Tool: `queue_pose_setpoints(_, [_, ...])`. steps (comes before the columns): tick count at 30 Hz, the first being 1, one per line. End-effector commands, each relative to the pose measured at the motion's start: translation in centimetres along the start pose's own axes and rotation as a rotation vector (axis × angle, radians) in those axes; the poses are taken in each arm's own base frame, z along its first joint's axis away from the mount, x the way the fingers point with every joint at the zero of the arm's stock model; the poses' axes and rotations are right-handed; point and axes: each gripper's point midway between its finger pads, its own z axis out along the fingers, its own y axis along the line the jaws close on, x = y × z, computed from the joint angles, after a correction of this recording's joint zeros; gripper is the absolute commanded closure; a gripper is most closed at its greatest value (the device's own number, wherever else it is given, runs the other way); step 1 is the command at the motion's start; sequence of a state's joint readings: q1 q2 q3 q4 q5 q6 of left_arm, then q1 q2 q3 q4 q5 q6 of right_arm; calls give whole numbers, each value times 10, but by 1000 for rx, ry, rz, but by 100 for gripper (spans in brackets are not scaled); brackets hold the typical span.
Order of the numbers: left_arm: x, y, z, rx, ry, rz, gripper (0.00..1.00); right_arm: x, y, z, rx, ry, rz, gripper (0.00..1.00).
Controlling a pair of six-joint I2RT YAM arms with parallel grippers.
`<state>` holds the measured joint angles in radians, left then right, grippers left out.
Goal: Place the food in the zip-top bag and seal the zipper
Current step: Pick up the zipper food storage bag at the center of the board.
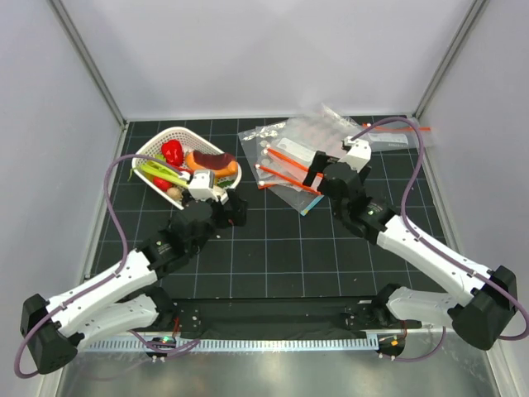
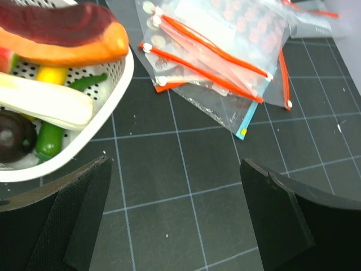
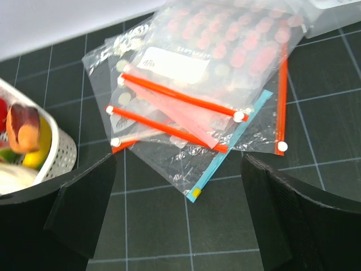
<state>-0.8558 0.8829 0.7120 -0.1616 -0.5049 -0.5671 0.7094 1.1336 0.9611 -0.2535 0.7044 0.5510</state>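
Top external view gives us a black gridded mat [image 1: 273, 248] boxed by pale grey walls [image 1: 248, 50]. In a white slotted basket [image 1: 178, 130] lies plastic toy food [image 1: 172, 151]; clear crinkly zip-top bags [image 1: 318, 132] with orange-red zippers [image 1: 289, 157] heap beside it. Our left gripper [image 2: 180, 214] and right gripper [image 3: 180, 209] both gape wide, empty.
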Motion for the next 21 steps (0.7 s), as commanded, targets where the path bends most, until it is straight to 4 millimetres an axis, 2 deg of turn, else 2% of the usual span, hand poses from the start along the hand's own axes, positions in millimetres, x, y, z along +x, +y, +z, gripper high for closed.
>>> queue_pose_setpoints(1, [4, -15, 2, 91, -1, -20, 0, -11, 28, -1, -117, 5, -27, 0])
queue_pose_setpoints(3, [4, -16, 2, 86, 4, -60, 0, -1, 35, 2, -163, 39, -131, 0])
queue_pose_setpoints(5, [2, -20, 1, 104, 10, -29, 0, 5, 34, 16, -114, 67, -198, 0])
queue_pose_setpoints(6, [3, -19, 1, 101, 16, -18, 0, 6, 36, 21, -108, 77, -225, 3])
queue_pose_setpoints(7, [-2, -18, 1, 88, 5, -15, 1, 11, 47, 32, -125, 103, -256, 5])
queue_pose_setpoints(10, [-3, -14, -1, 68, 9, 2, 0, 13, 59, 54, -143, 93, -354, 11])
queue_pose_setpoints(11, [-6, -8, -2, 42, -5, 1, 0, 28, 62, 67, -148, 120, -388, 11])
queue_pose_setpoints(13, [-8, -5, -5, 31, -13, -3, 0, 25, 59, 90, -153, 115, -377, 19])
queue_pose_setpoints(14, [-11, -3, -7, 28, -23, -6, 0, 45, 64, 104, -224, 179, -370, 25])
queue_pose_setpoints(15, [-10, -2, -7, 25, -24, -6, 0, 44, 63, 115, -245, 193, -340, 26])
queue_pose_setpoints(16, [-11, -1, -8, 25, -27, -9, 0, 40, 49, 134, -228, 193, -310, 28])
queue_pose_setpoints(17, [-11, -1, -9, 24, -29, -9, 0, 56, 44, 149, -230, 233, -335, 32])
queue_pose_setpoints(20, [-13, -2, -10, 31, -34, -20, 0, 61, 42, 172, -234, 233, -468, 34])
queue_pose_setpoints(21, [-13, -3, -11, 38, -35, -22, 0, 69, 42, 183, -227, 245, -494, 34])
